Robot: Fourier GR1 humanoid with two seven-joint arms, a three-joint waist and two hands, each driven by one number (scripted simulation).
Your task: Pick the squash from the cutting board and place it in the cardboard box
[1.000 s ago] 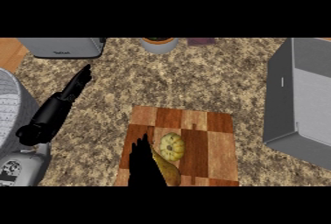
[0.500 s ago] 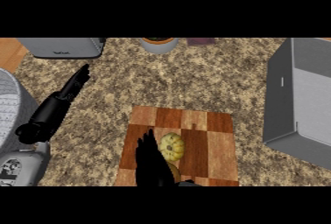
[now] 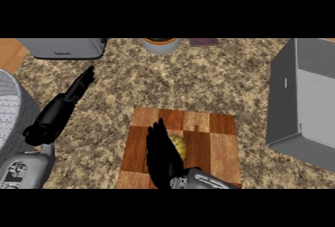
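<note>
Scanning from the counter's left edge: a grey rounded object (image 3: 9,115) sits there, cut off by the frame, can't tell what it is. Left hand (image 3: 79,84) next, fingers straight and pointing toward the back of the counter (image 3: 196,80), holding nothing, resting over bare speckled stone near the left edge. Its grey forearm runs back down to the near-left corner. Grey toaster-like appliance (image 3: 62,48) at the back-left corner. A grey pot with an orange rim (image 3: 161,44) at the back edge, near centre; a dark flat item (image 3: 204,42) just beside it, too cut off to identify.

Wooden cutting board (image 3: 216,142) lies at the near edge, about centre. Squash (image 3: 178,145), yellow, is on the board, left of the board's middle. Right hand (image 3: 160,150) is over the board, fingers extended and close together, lying against the squash's left side and covering part of it. Can't tell whether it's closed around it.

Grey-looking cardboard box (image 3: 288,102) at the right edge, open top, well apart from the board.
</note>
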